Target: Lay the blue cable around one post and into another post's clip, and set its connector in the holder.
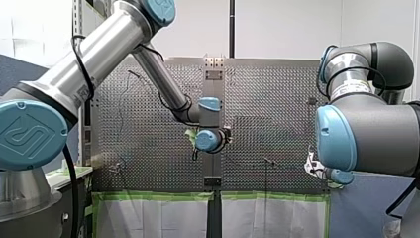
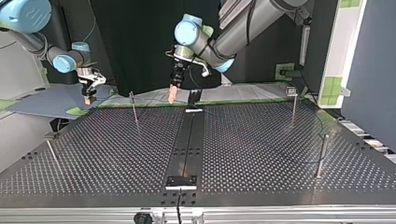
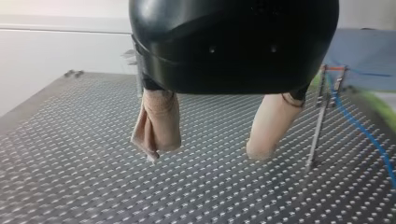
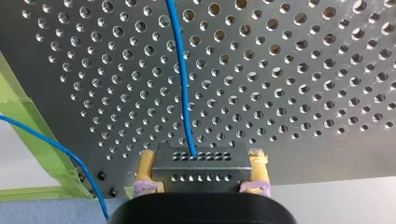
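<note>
Black connector (image 4: 201, 169) gripped in right hand (image 4: 201, 157) (near table (image 4: 303, 70) edge).

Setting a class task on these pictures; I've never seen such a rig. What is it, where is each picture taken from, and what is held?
Two robot arms work at a perforated table with thin upright posts. One picture looks from behind the arms, one faces them across the table, and two come from cameras on the wrists. The left gripper is open and empty. The right gripper is shut on a black connector, from which a blue cable runs over the table.
</note>
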Tool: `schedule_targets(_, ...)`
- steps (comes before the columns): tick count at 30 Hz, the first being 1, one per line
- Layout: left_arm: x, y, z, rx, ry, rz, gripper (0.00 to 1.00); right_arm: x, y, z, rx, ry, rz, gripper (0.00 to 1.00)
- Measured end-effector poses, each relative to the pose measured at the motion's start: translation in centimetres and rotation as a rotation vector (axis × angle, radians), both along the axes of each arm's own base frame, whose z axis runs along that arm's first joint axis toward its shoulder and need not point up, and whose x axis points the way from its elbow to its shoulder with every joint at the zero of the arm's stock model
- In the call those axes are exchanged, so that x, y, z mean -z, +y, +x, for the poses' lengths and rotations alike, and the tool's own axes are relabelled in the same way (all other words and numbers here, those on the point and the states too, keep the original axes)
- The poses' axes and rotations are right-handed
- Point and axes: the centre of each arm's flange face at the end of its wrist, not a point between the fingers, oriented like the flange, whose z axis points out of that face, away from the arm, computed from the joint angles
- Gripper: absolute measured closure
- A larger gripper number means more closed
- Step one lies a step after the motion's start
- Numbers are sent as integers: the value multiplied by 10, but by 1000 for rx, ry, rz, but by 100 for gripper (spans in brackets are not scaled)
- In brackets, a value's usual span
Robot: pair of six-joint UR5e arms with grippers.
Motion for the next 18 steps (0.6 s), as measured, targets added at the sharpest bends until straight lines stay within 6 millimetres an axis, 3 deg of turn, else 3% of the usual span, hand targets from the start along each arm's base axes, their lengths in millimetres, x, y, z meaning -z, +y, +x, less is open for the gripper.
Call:
schedule_targets(10,-29,23,-11,-84,-36,-132,0,0,0,0,0,-2,0,100)
schedule_targets(18,-49,43,-24,-147,-81,-140,0,0,0,0,0,-2,-2,100)
